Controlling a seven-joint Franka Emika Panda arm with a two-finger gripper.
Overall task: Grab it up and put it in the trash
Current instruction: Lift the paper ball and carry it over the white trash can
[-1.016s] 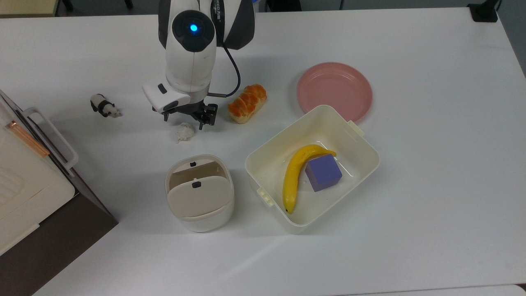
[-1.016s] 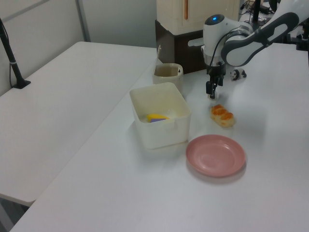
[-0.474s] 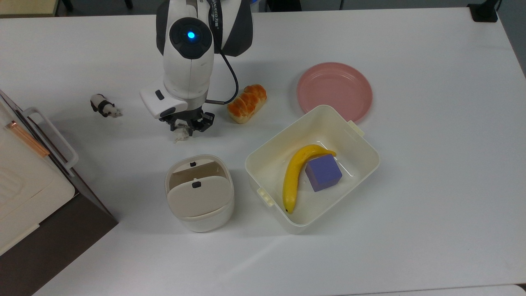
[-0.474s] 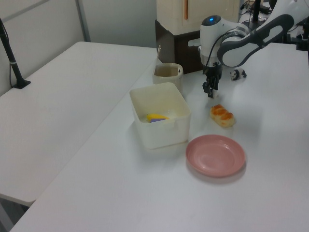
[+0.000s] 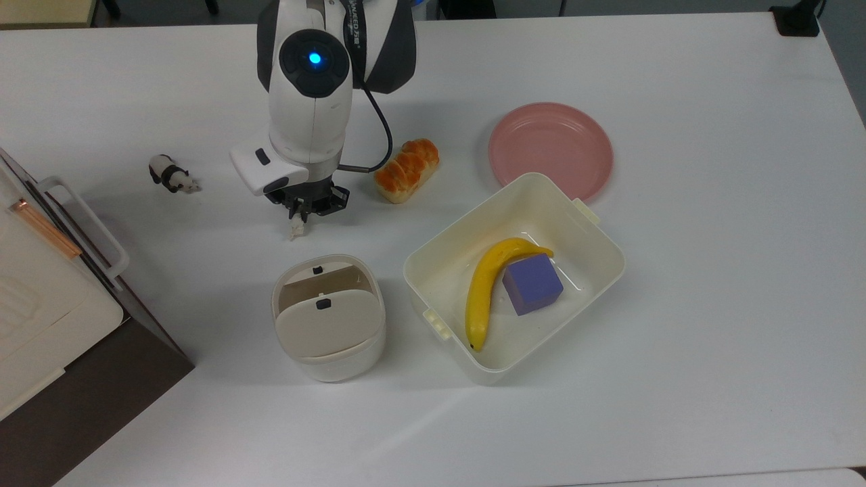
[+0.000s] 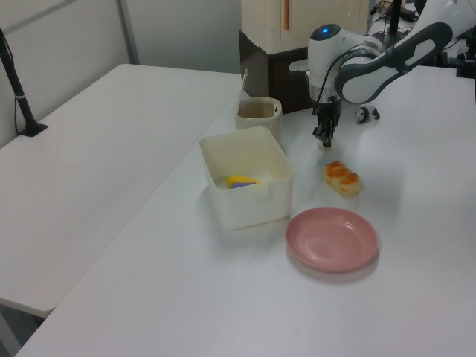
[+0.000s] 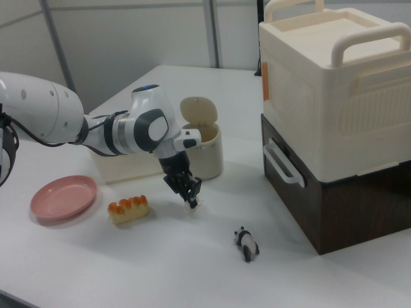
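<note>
The crumpled white paper wad [image 5: 296, 228] sits on the table with my gripper [image 5: 304, 211] shut on it from above. A small lump of it sticks out below the black fingers. From the right view the gripper [image 7: 190, 197] points down at the table with a bit of the white wad [image 7: 193, 205] at its tips. The trash [image 5: 329, 318] is a small cream bin with a swing flap. It stands just below the gripper in the top view, and behind the gripper as the bin [image 7: 202, 144] in the right view. In the left view the gripper [image 6: 325, 137] hangs to the right of the bin [image 6: 258, 111].
A toy panda [image 5: 172, 174] lies to the top view's left of the gripper, a bread roll [image 5: 407, 169] to its right. Further right are a pink plate [image 5: 551, 150] and a cream tub [image 5: 612, 247] holding a banana [image 5: 482, 291] and a purple cube [image 5: 532, 284]. Stacked storage boxes [image 5: 40, 318] fill the left edge.
My gripper came down over the paper wad and its fingers closed on it. The wad looks squeezed smaller than before. Nothing else has moved.
</note>
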